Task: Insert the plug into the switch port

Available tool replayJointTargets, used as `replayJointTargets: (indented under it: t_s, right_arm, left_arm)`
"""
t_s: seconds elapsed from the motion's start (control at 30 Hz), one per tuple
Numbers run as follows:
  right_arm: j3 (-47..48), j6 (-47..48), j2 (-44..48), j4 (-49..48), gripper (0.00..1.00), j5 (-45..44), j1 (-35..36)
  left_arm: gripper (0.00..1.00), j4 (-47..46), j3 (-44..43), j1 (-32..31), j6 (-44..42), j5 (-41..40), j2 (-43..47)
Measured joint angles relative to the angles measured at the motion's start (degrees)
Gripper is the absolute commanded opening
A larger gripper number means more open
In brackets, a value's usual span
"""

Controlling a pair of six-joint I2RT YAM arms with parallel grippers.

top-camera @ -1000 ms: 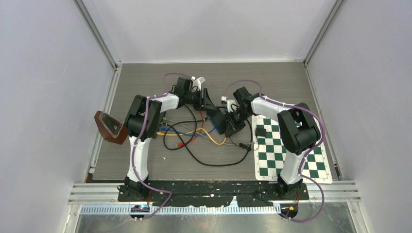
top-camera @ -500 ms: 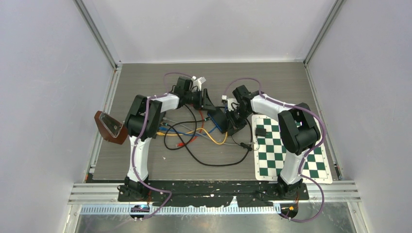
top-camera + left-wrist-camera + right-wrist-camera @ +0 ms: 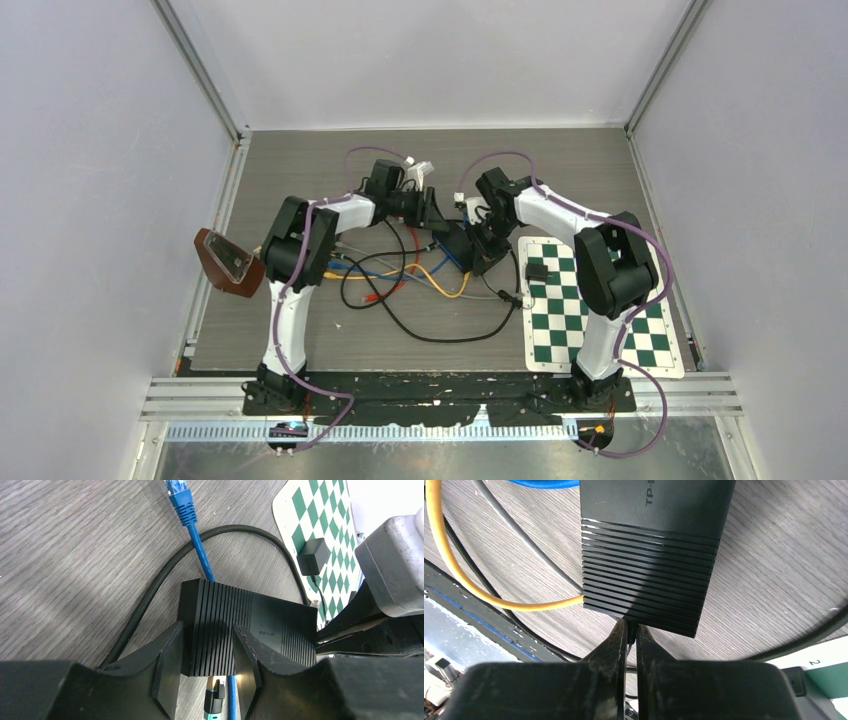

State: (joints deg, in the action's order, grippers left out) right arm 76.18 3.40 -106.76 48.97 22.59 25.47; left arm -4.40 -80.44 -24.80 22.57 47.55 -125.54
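I have the black ribbed plastic network switch [image 3: 240, 625] at the middle of the grey wood-grain surface [image 3: 300, 170], just left of the green-and-white chequered mat [image 3: 600, 320]. My left end effector [image 3: 207, 627] is partly closed, its two fingers clasping the ribbed end of the switch from either side. My right end effector [image 3: 630, 627] has its fingers pinched almost together against the switch's opposite edge; I cannot tell what, if anything, sits between them. A blue cable's plug [image 3: 179, 495] lies loose on the surface beside the switch. A yellow cable [image 3: 484, 600] runs up to the switch's side.
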Motion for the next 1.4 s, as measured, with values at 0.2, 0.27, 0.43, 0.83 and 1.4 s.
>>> replayJointTargets:
  t_s: [0.2, 0.27, 0.43, 0.83, 1.4]
  right_arm:
    - [0.4, 0.6, 0.0, 0.5, 0.05, -3.5, 0.7]
    - [0.4, 0.6, 0.0, 0.5, 0.05, -4.2, 0.9]
    - [0.4, 0.7, -0.6, 0.6, 0.05, -5.3, 1.0]
    - [3.9, 2.8, -2.0, -6.0, 0.62, -10.9, -0.3]
    - [-9.7, -20.1, 17.8, -12.1, 0.72, -28.2, -3.6]
  left_arm:
    - [0.37, -5.1, 2.1, -0.4, 0.9, -0.2, 0.0]
    - [0.37, -7.9, 3.5, -0.4, 2.3, -0.2, 0.0]
    - [0.38, -10.6, 4.7, -0.4, 3.9, -0.8, 0.0]
    - [0.48, -3.1, 4.6, 3.2, 6.3, -7.3, 3.9]
    - [0.55, 7.5, 3.6, 5.0, 4.6, -20.3, 20.1]
